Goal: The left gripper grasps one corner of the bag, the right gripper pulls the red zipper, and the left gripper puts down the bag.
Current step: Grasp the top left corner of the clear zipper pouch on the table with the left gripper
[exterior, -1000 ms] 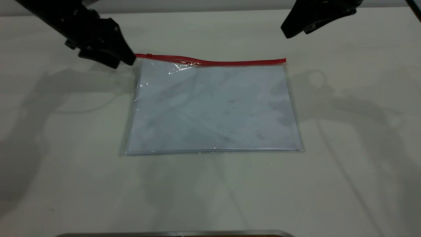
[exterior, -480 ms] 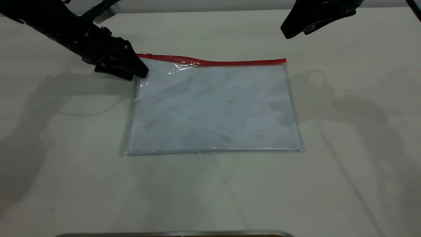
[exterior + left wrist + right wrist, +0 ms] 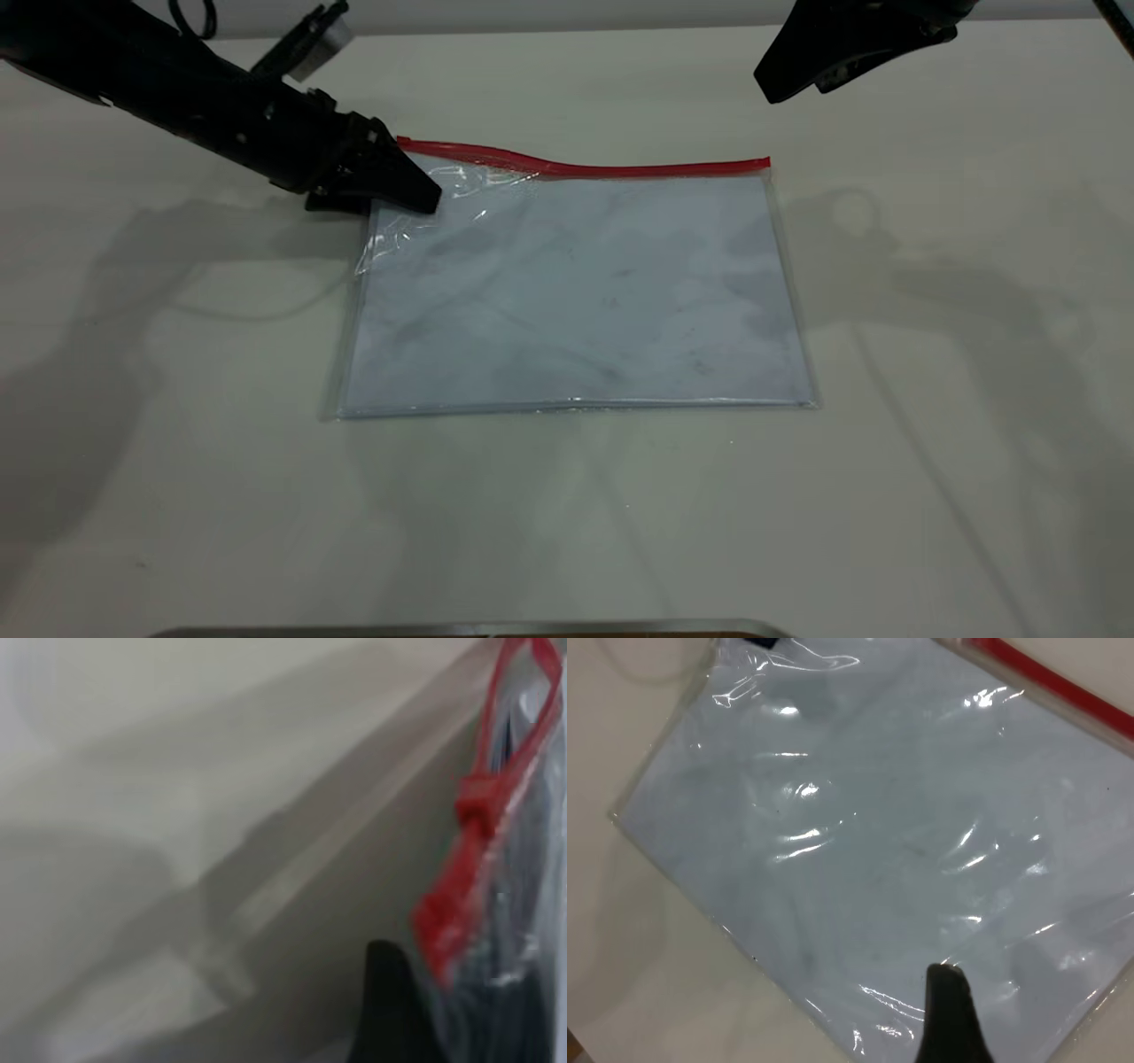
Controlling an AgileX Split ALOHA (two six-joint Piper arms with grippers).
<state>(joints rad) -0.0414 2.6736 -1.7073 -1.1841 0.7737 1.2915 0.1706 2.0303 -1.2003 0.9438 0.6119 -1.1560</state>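
Observation:
The bag (image 3: 576,292) lies flat on the table, a clear pouch with white paper inside. The red zipper (image 3: 620,167) runs along its far edge. My left gripper (image 3: 403,190) is at the far-left corner of the bag (image 3: 390,221), where the plastic is crumpled and slightly raised. In the left wrist view the corner (image 3: 461,930) sits beside the one black finger in view, and the red slider tab (image 3: 478,806) is just beyond. My right gripper (image 3: 784,84) hangs open above the table past the bag's far-right corner; one finger (image 3: 948,1019) shows over the bag (image 3: 877,842).
The table (image 3: 930,399) is pale and bare around the bag. A metal edge (image 3: 469,629) runs along the near border of the exterior view. A thin cable's shadow falls on the table left of the bag.
My left gripper has moved right and down onto the bag's far-left corner. The corner plastic has crumpled and the red strip's left end has risen slightly. The right gripper has not moved.

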